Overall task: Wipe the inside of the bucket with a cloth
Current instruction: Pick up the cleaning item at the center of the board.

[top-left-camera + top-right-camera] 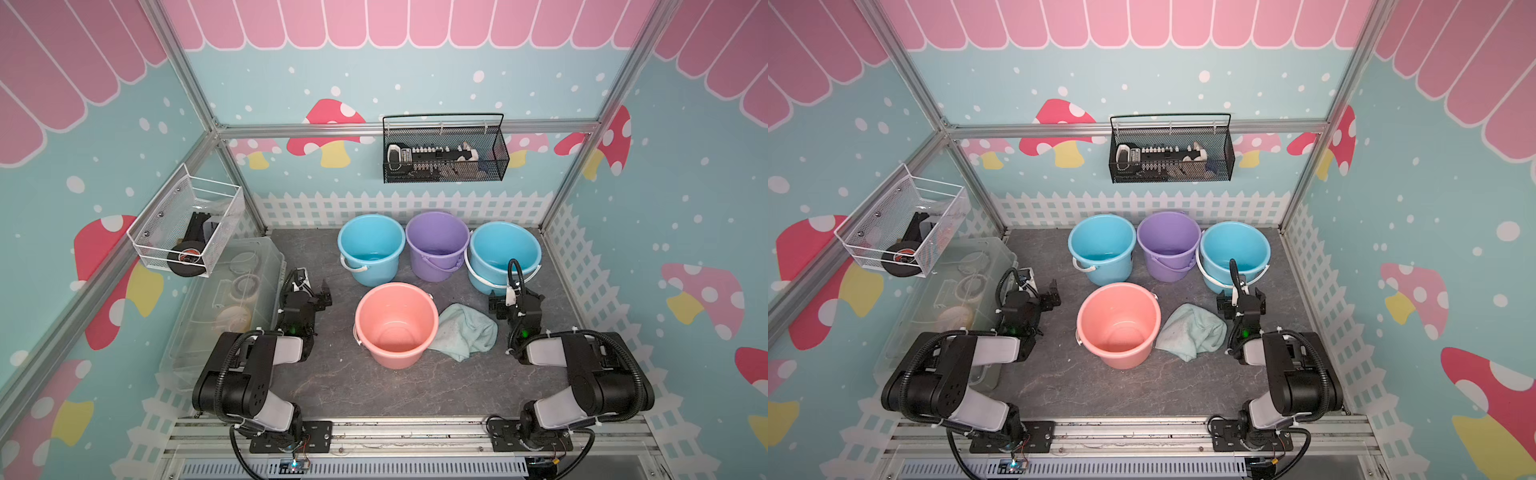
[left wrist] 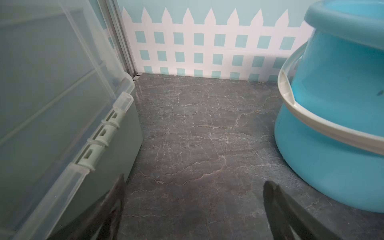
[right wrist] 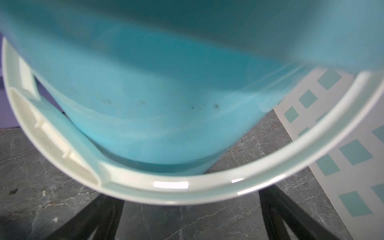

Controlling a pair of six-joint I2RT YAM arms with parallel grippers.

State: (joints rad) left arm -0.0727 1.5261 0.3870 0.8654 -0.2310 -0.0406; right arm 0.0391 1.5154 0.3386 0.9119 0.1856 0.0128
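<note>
- Four buckets stand on the dark, stone-look surface (image 1: 374, 395). The pink bucket (image 1: 395, 357) is upright in front, roughly midway between the two tools. Behind it is a row of three: left-hand blue bucket (image 1: 374, 274), purple bucket (image 1: 434, 270) and right-hand blue bucket (image 1: 498, 245).
- The cloth (image 1: 465, 332) is a crumpled pale aqua heap on the surface, just inward of the right tool (image 1: 515, 299). It's wedged between that tool and the pink bucket, with its edge up against the bucket wall. Neither tool is touching it.
- On the right tool, the jaws are spread wide with nothing in them, and it sits low over the surface. The right wrist view shows the right-hand blue bucket right in front of its fingertips (image 3: 270, 197), with the bucket's white handle (image 3: 187, 187) hanging down close to them.
- The left tool (image 1: 323, 297) is the same story, jaws wide apart and empty. There's a clear plastic box (image 2: 52, 104) tight on its outer side, bare surface straight ahead, and the left-hand blue bucket ahead on its inner side.
- The inside of the pink bucket looks empty in both top views.
</note>
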